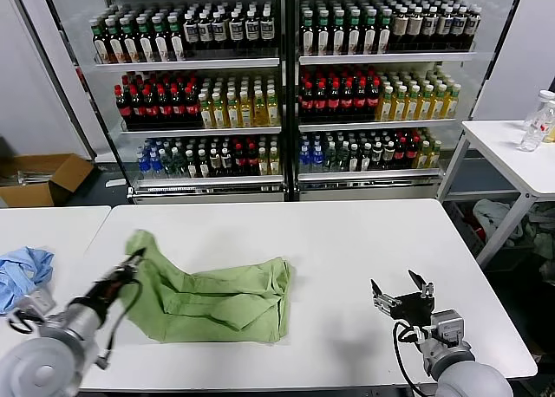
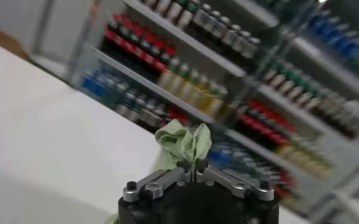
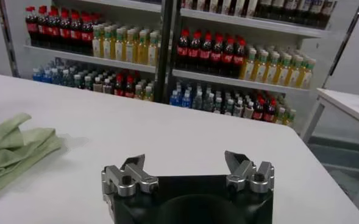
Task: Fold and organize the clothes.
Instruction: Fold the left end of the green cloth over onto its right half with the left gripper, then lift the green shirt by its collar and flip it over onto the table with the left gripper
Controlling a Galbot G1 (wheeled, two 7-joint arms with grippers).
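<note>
The pale green shirt point(image 1: 217, 297) lies partly folded on the white table point(image 1: 347, 241), left of centre. My left gripper point(image 1: 136, 260) is shut on the shirt's left end and holds that bunched fabric point(image 2: 184, 141) lifted above the table. The collar, buttons and chest graphic are hidden. My right gripper point(image 1: 402, 290) is open and empty over the table's front right part, well away from the shirt, whose edge shows far off in the right wrist view point(image 3: 11, 152).
A blue cloth point(image 1: 22, 271) lies on a second white table at the left. Glass-door coolers full of bottles point(image 1: 286, 85) stand behind the table. Another white table with bottles point(image 1: 520, 150) is at the right. A cardboard box point(image 1: 39, 178) sits on the floor.
</note>
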